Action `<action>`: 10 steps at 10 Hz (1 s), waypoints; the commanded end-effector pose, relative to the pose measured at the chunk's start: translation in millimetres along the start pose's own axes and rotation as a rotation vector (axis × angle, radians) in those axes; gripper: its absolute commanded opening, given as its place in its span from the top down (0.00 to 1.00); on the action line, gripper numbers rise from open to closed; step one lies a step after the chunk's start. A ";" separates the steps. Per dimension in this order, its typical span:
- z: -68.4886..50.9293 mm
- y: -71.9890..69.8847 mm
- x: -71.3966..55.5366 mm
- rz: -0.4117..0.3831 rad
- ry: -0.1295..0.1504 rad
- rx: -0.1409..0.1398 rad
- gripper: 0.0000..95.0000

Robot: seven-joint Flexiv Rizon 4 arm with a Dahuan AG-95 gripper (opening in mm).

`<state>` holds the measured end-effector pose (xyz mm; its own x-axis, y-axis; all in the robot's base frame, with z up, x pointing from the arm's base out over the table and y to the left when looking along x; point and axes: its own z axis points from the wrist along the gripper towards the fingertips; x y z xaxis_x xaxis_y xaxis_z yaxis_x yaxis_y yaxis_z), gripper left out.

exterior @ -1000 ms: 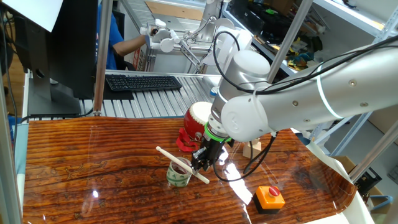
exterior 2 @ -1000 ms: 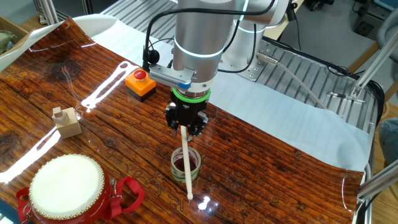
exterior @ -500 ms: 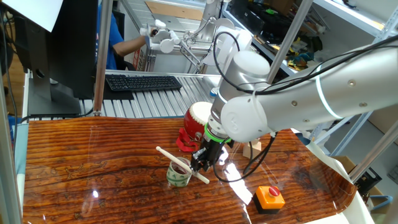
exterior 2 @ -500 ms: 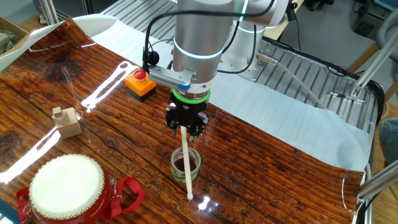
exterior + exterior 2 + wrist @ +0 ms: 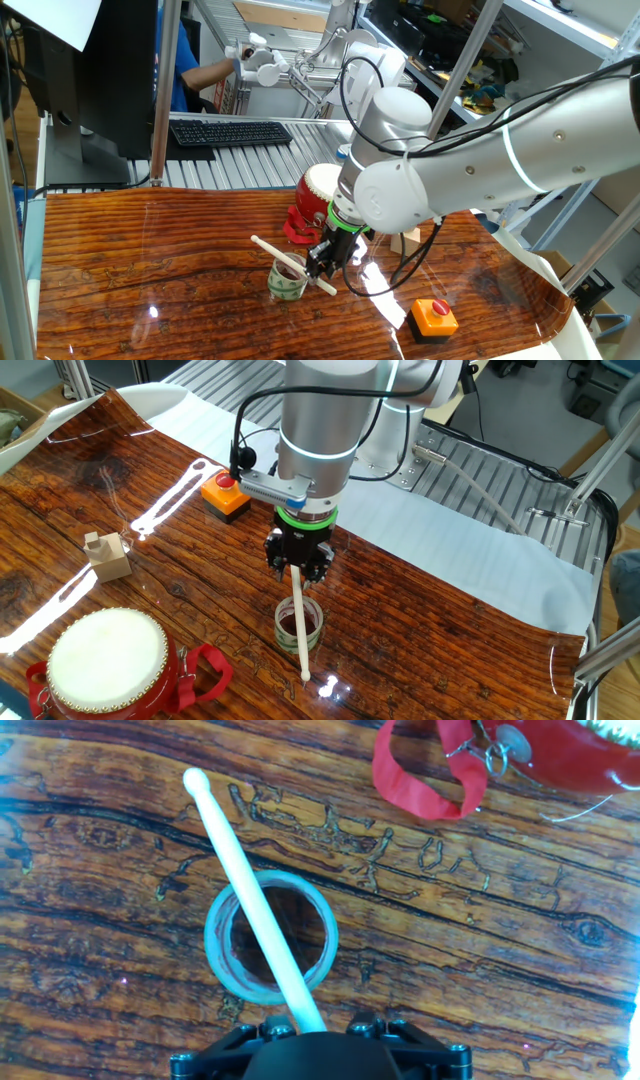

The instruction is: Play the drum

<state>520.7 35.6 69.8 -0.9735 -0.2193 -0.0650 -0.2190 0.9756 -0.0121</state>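
In the hand view the drum (image 5: 560, 750) is cut off by the top edge, only its red body, strap and a bit of the pale head showing. The drumstick's (image 5: 250, 885) near end vanishes under the pincer (image 5: 318, 1038), itself cropped by the bottom edge, so its jaws' grip cannot be judged there.
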 end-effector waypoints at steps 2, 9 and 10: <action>3.2 -0.3 -0.5 0.000 -0.001 0.002 0.80; 2.3 0.5 -0.5 0.011 0.016 -0.052 1.00; 0.9 0.8 -0.6 0.019 0.020 -0.058 1.00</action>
<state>522.6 36.5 71.0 -0.9785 -0.2013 -0.0441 -0.2033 0.9781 0.0451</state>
